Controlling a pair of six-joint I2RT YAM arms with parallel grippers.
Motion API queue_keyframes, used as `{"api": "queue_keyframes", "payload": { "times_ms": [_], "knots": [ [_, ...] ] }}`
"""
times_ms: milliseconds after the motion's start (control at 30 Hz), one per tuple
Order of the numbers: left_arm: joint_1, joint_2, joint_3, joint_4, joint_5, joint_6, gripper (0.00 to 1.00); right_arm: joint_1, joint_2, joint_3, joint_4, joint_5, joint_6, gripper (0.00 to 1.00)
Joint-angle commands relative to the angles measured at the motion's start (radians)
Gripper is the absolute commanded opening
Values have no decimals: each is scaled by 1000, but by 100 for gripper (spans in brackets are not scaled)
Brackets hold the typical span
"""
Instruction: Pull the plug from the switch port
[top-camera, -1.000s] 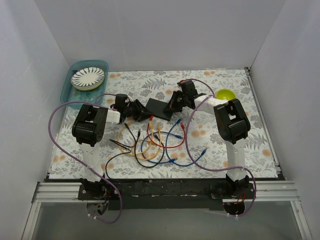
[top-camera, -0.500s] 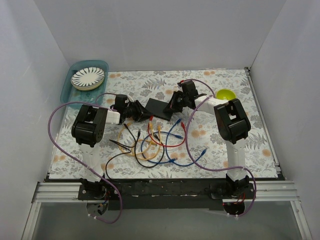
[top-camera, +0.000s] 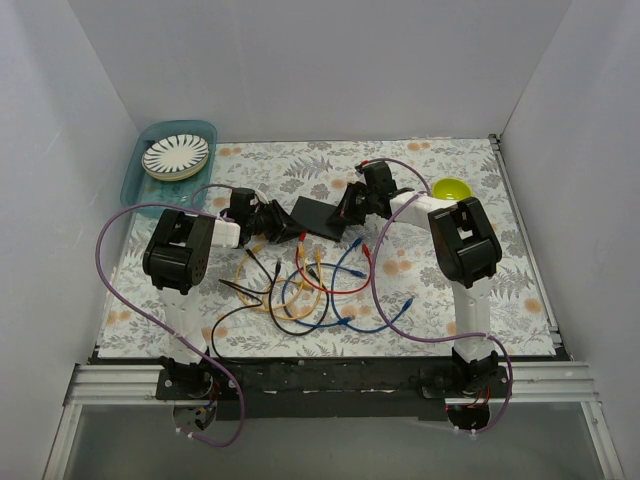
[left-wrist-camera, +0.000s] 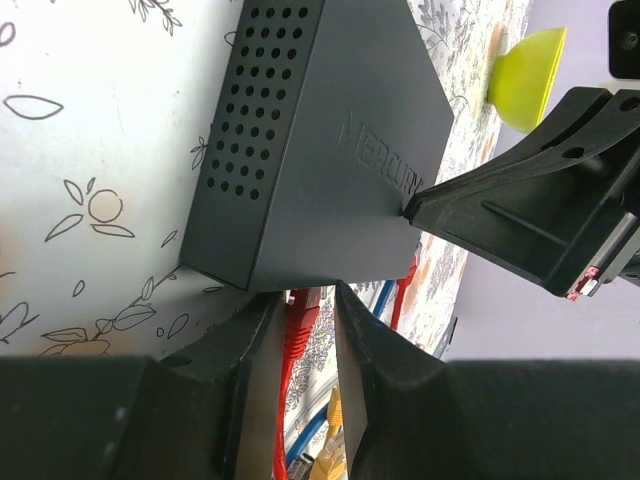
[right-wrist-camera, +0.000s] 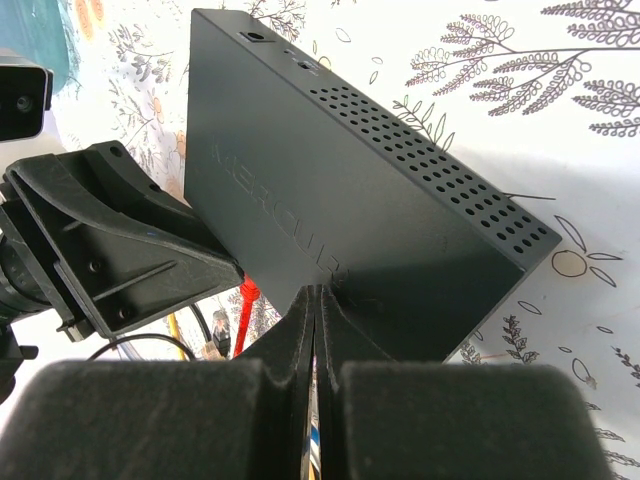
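Observation:
The switch (top-camera: 318, 213) is a flat matte-black box lying on the floral mat; it also shows in the left wrist view (left-wrist-camera: 330, 150) and the right wrist view (right-wrist-camera: 330, 170). A red plug (left-wrist-camera: 300, 310) sits in a port on its near edge. My left gripper (top-camera: 288, 229) is open, and its fingers straddle the red plug (left-wrist-camera: 305, 295), with a gap on the right side. My right gripper (top-camera: 345, 212) is shut, and its joined fingertips (right-wrist-camera: 318, 292) press on the switch's top face near the opposite edge.
Loose red, blue, yellow and black cables (top-camera: 310, 290) lie tangled in front of the switch. A yellow-green bowl (top-camera: 449, 187) sits at the right rear. A teal tray (top-camera: 205, 132) holding a striped plate (top-camera: 175, 155) stands at the back left. White walls enclose the mat.

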Motion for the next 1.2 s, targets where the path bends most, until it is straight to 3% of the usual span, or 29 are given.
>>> {"api": "queue_keyframes", "payload": {
  "times_ms": [0, 133, 467, 533, 600, 667, 900, 1167],
  "knots": [
    [-16, 21, -21, -135, -8, 44, 4, -4, 21, -40, -97, 50, -40, 1],
    [-16, 12, -37, -150, -2, 61, 15, -4, 21, -41, -94, 52, -39, 1],
    [-16, -3, -49, -186, -40, 99, 26, -4, 20, -41, -97, 55, -40, 1],
    [-16, -3, -44, -189, -54, 95, 19, -4, 15, -44, -97, 55, -40, 1],
    [-16, 0, -43, -186, -62, 87, 5, -4, 14, -48, -99, 57, -42, 1],
    [-19, 3, -37, -183, -63, 87, 0, -4, 11, -51, -100, 58, -45, 1],
    [-19, -3, -47, -178, -57, 98, 0, 26, -95, -75, -103, 104, -79, 1],
    [-19, -11, -52, -181, -57, 96, 0, 175, -88, -46, -148, 89, -132, 1]
  ]
}}
